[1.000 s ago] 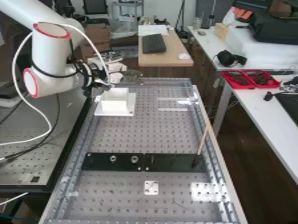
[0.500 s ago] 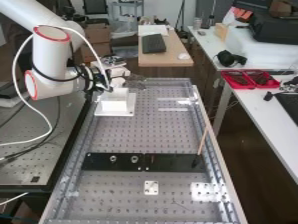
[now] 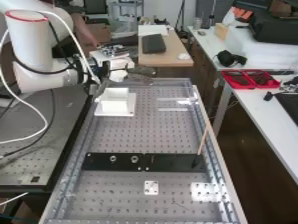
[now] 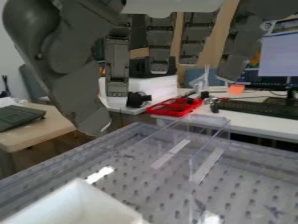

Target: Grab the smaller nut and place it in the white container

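Note:
The hand (image 3: 141, 73) is above the bench's far end in the high view, a little beyond and above the white container (image 3: 116, 104). Seen from the wrist, the hand (image 4: 160, 44) has its fingers hanging straight, the thumb spread apart, with nothing between them. Part of the white container (image 4: 74, 206) appears there too, apart from the fingers. On the flat black bar (image 3: 174, 162) stand the larger nut (image 3: 113, 158) and the bearing (image 3: 134, 159).
A transparent box (image 4: 211, 132) with two white strips stands on the perforated bench (image 3: 123, 137). A thin wooden stick (image 3: 203, 141) with a dark tip leans at the bar's right end. Red trays (image 3: 250, 79) lie on the side table.
The arm has risen and drawn back up and left in the high view, and the hand has moved away from the container toward the far end. Both parts on the bar kept their places.

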Robot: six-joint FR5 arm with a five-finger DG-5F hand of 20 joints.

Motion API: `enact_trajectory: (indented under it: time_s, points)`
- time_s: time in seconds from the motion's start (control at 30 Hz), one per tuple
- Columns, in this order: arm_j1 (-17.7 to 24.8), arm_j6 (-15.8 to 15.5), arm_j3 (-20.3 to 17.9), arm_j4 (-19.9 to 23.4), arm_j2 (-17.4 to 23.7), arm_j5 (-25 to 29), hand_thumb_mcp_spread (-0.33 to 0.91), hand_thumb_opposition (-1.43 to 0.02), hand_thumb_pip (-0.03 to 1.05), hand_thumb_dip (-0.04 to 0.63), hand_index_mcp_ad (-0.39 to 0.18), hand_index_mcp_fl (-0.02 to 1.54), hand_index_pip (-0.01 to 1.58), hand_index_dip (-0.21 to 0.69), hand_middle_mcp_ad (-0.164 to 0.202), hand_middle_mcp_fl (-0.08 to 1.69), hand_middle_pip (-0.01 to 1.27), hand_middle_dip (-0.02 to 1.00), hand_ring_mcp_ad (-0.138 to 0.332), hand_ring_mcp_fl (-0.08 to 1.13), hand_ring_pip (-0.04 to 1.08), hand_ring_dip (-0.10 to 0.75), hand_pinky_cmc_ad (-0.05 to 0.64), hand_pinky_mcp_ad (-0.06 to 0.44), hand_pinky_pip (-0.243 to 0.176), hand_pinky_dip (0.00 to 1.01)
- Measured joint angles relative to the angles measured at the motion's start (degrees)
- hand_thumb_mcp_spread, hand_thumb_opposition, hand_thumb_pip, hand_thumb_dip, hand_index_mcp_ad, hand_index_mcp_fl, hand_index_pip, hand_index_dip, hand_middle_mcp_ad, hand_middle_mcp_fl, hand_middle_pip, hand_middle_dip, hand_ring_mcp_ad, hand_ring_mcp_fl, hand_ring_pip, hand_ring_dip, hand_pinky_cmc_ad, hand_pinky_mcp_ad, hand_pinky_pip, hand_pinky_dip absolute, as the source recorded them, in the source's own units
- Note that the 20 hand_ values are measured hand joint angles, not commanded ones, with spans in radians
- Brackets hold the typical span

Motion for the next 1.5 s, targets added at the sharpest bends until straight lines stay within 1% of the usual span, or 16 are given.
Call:
enact_trajectory:
  time_s: [0.03, 0.1, 0.13, 0.2, 0.23, 0.3, 0.33, 0.4, 0.43, 0.57, 0.63, 0.8, 0.87, 0.9, 1.2, 1.5]
  points:
    - [-0.1, 0.3, 0.0, 0.0, 0.3, 0.5, 0.37, -0.82, 0.80, 0.204, -0.168, 0.01, 1.23, 0.019, 0.070, 0.06, 0.12, 0.23, 0.110, 0.00, 0.10, 0.127, 0.332, 0.304, 0.051, 0.19]
    - [-1.0, 1.8, 0.3, -0.1, 2.6, 4.1, 0.35, -0.82, 0.80, 0.204, -0.168, 0.01, 1.21, 0.012, 0.070, 0.06, 0.13, 0.23, 0.112, 0.00, 0.10, 0.127, 0.332, 0.304, 0.051, 0.20]
    - [-1.3, 2.4, 0.5, -0.4, 3.4, 5.7, 0.35, -0.82, 0.80, 0.204, -0.169, 0.00, 1.21, 0.010, 0.073, 0.06, 0.13, 0.23, 0.113, 0.00, 0.10, 0.127, 0.332, 0.304, 0.035, 0.21]
    - [-2.0, 3.4, 1.2, -1.5, 5.0, 9.7, 0.35, -0.82, 0.80, 0.204, -0.169, 0.00, 1.19, 0.010, 0.075, 0.06, 0.13, 0.23, 0.113, 0.00, 0.10, 0.127, 0.332, 0.304, 0.033, 0.21]
    - [-2.1, 3.5, 1.4, -1.7, 5.2, 10.3, 0.35, -0.82, 0.80, 0.204, -0.169, 0.01, 1.18, 0.010, 0.075, 0.06, 0.13, 0.23, 0.113, 0.00, 0.10, 0.127, 0.332, 0.302, 0.033, 0.21]
    - [-2.6, 4.2, 2.4, -3.5, 6.5, 14.8, 0.34, -0.82, 0.80, 0.204, -0.169, 0.01, 1.18, 0.010, 0.075, 0.06, 0.13, 0.23, 0.113, 0.00, 0.10, 0.127, 0.332, 0.302, 0.033, 0.22]
    - [-2.6, 4.3, 2.6, -3.7, 6.7, 15.4, 0.33, -0.82, 0.80, 0.204, -0.169, 0.01, 1.18, 0.010, 0.075, 0.07, 0.13, 0.23, 0.113, 0.00, 0.10, 0.127, 0.332, 0.302, 0.033, 0.22]
    - [-2.9, 5.1, 3.5, -5.1, 7.5, 19.3, 0.32, -0.81, 0.80, 0.204, -0.173, 0.01, 1.16, 0.010, 0.070, 0.06, 0.13, 0.23, 0.115, 0.00, 0.10, 0.127, 0.332, 0.304, 0.033, 0.23]
    - [-3.0, 5.5, 3.9, -5.5, 7.8, 20.8, 0.32, -0.80, 0.80, 0.204, -0.169, 0.01, 1.16, 0.010, 0.075, 0.07, 0.13, 0.23, 0.115, 0.00, 0.10, 0.127, 0.332, 0.304, 0.033, 0.23]
    - [-3.4, 7.3, 5.6, -7.0, 8.8, 27.6, 0.32, -0.80, 0.80, 0.204, -0.166, 0.00, 1.15, 0.010, 0.073, 0.07, 0.12, 0.23, 0.115, 0.00, 0.10, 0.127, 0.330, 0.304, 0.033, 0.25]
    - [-3.6, 7.9, 6.1, -7.3, 9.1, 29.8, 0.32, -0.80, 0.80, 0.204, -0.166, 0.00, 1.15, 0.010, 0.073, 0.07, 0.12, 0.23, 0.115, 0.00, 0.10, 0.127, 0.330, 0.304, 0.017, 0.25]
    - [-4.2, 9.2, 7.6, -8.3, 10.2, 35.6, 0.30, -0.80, 0.80, 0.204, -0.166, 0.01, 1.11, 0.010, 0.075, 0.07, 0.12, 0.23, 0.115, 0.00, 0.10, 0.127, 0.330, 0.304, 0.017, 0.27]
    - [-4.4, 9.2, 8.2, -9.0, 10.3, 36.6, 0.30, -0.80, 0.80, 0.204, -0.166, 0.00, 1.11, 0.010, 0.075, 0.07, 0.12, 0.23, 0.115, 0.00, 0.10, 0.127, 0.333, 0.304, 0.021, 0.28]
    - [-4.5, 9.1, 8.7, -9.7, 10.3, 37.1, 0.30, -0.80, 0.80, 0.204, -0.166, 0.00, 1.10, 0.010, 0.075, 0.07, 0.12, 0.23, 0.115, 0.00, 0.10, 0.127, 0.333, 0.304, 0.002, 0.27]
    - [-5.0, 8.7, 11.5, -12.6, 10.0, 38.5, 0.30, -0.79, 0.79, 0.204, -0.166, 0.01, 1.08, 0.010, 0.075, 0.07, 0.12, 0.23, 0.115, 0.00, 0.10, 0.127, 0.335, 0.304, 0.000, 0.28]
    - [-4.7, 8.1, 13.1, -13.9, 9.6, 39.2, 0.30, -0.79, 0.79, 0.204, -0.166, 0.01, 1.06, 0.010, 0.075, 0.07, 0.12, 0.23, 0.115, 0.00, 0.10, 0.127, 0.335, 0.305, 0.000, 0.28]
